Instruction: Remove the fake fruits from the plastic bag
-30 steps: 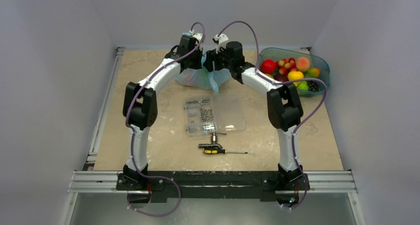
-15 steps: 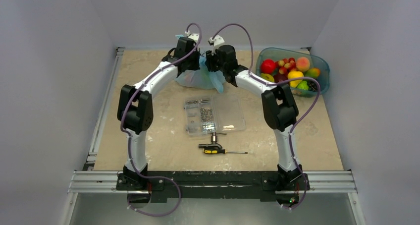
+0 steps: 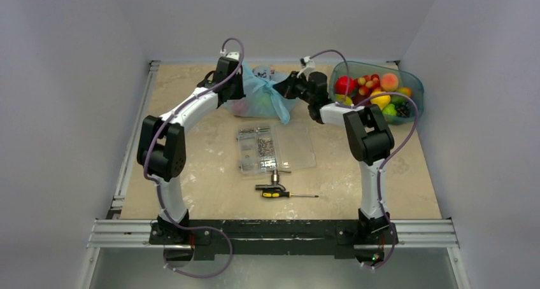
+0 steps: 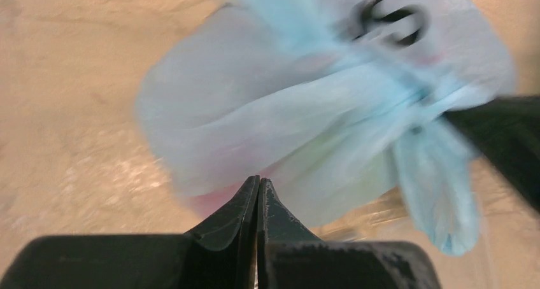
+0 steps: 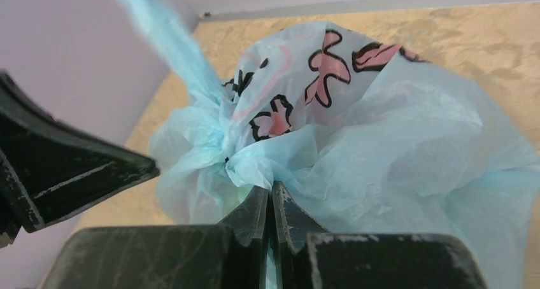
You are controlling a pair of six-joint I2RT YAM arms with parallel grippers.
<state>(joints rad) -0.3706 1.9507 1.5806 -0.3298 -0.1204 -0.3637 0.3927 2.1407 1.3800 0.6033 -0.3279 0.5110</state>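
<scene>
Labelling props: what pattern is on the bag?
Pink flowers with black outlines on the light blue bag, clearest in the right wrist view.

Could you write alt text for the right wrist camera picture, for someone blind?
The right gripper, shut, pinches the bunched neck of the plastic bag, light blue with pink flower prints. The left gripper shows at left, above a tan table.

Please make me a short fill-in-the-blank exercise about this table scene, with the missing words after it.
The thin, crinkly light blue plastic bag has printed marks, black and ___.
The left gripper and the right gripper each have their fingers shut on the ___.
The rigid teal see-through tub stands to the robot's ___ of the bag.
The clear flat compartment box lies between the bag and the yellow-and-black ___.
Missing words: pink; bag; right; screwdriver.
</scene>
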